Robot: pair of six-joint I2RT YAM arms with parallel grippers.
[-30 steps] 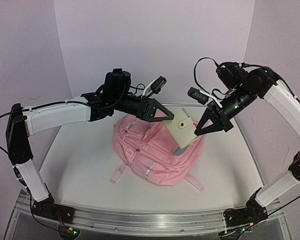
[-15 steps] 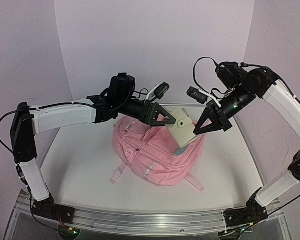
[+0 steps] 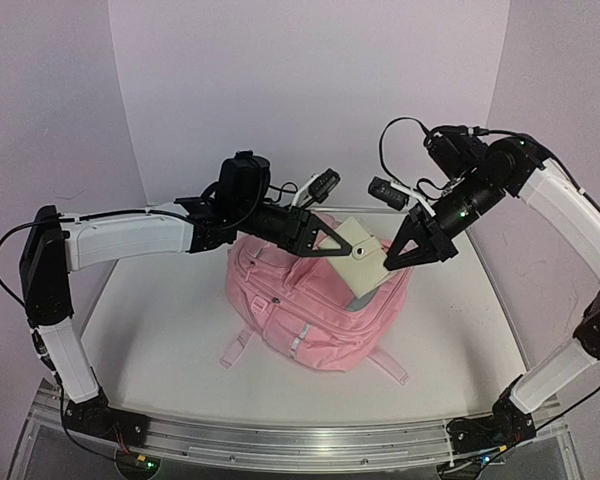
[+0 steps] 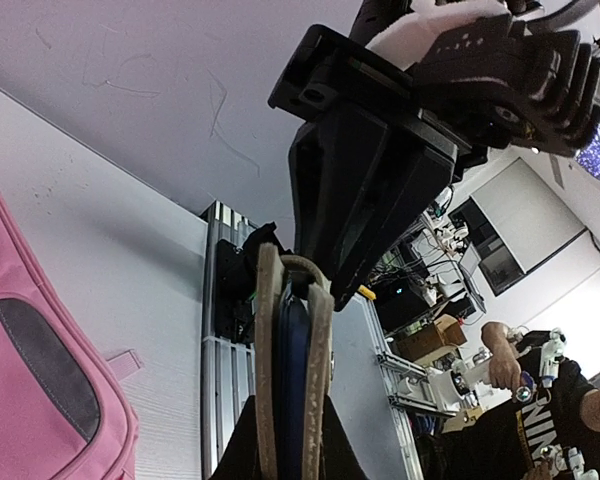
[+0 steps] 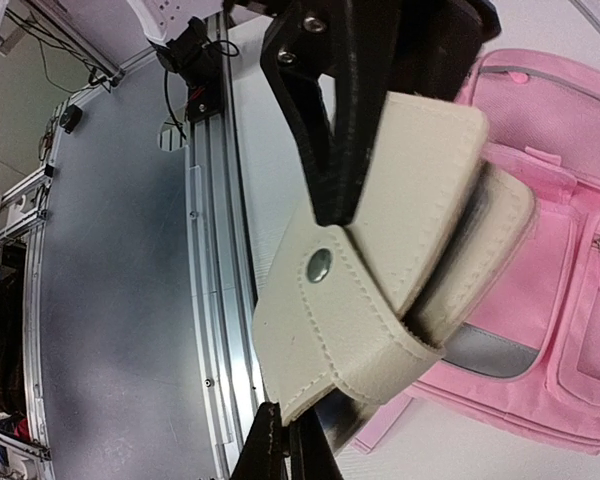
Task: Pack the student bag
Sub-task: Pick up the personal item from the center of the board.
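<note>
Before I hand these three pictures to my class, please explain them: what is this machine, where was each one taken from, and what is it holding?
This is a robot with two arms bolted to a table's near edge. The wide picture looks down from above and behind them; the other two come from a camera on each wrist. A pink student bag lies on the white table. Above it, the left gripper and the right gripper both pinch one cream wallet.

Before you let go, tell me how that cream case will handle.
The case is likely fairly stiff: pinched between the left gripper and right gripper, it shows no sag. Its stitched, leather-like skin probably grips well. Flat and snapped shut, it shouldn't roll.
</note>
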